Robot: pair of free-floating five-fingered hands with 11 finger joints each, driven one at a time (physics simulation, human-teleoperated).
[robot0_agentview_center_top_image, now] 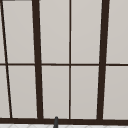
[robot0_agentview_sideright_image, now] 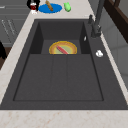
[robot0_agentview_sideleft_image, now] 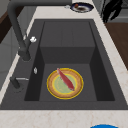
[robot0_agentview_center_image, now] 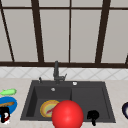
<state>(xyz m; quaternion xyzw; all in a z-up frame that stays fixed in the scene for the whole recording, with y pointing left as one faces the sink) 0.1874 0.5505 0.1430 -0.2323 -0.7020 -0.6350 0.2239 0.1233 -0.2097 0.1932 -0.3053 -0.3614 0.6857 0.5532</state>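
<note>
**Left hand**: at the counter's front left corner, just in front of the blue plate. Fingers probably curled round a small red-and-white item; the view was too coarse to be sure.

**Right hand**: hung over the front edge of the sink, at its right half. Fingers loose and pointing down, holding nothing.

**Red ball**: large, at the middle of the sink's front edge, between the two hands and just left of the right hand.

**Yellow plate**: flat on the floor of the sink's left basin, with a red utensil lying across it.

**Blue plate**: on the counter left of the sink, bearing a brown stick. A green vegetable lay just behind it.

**Dark plate**: on the counter at the sink's right end.

**Tap**: upright at the sink's back edge, below the window.
</note>
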